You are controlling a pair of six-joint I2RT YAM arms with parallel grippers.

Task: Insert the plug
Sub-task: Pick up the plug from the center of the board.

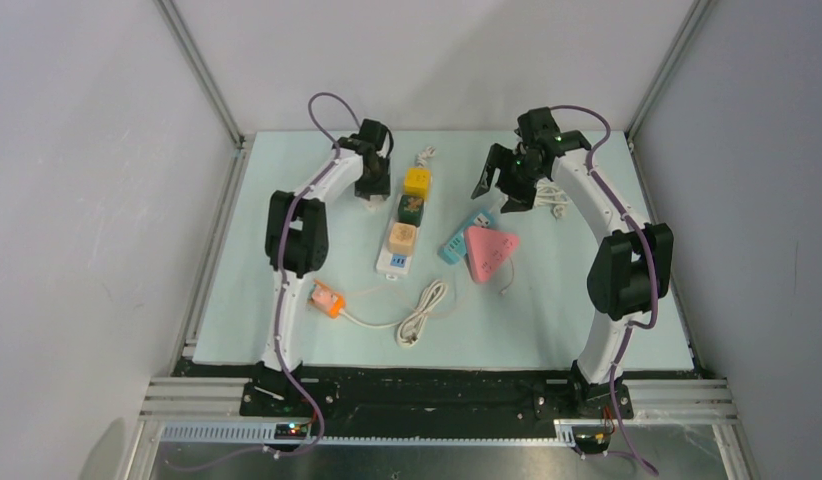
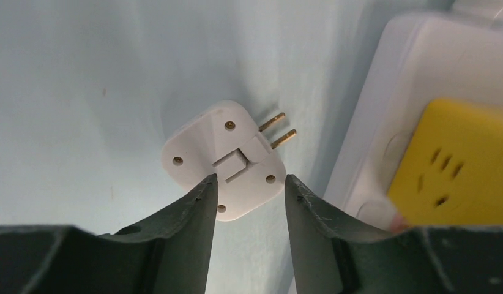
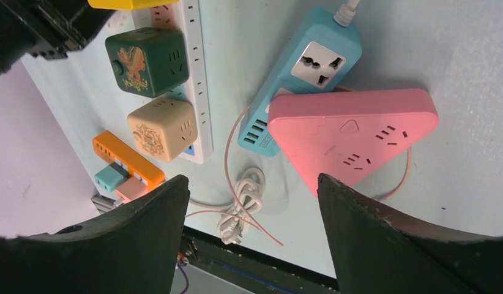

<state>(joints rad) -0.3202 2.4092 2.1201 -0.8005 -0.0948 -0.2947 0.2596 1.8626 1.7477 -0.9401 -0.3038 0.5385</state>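
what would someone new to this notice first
The white two-prong plug held in the left gripper, right beside the white power strip. Then the colours mid-table: a pink triangular power strip near the open right gripper, and a yellow cube adapter on the white strip.
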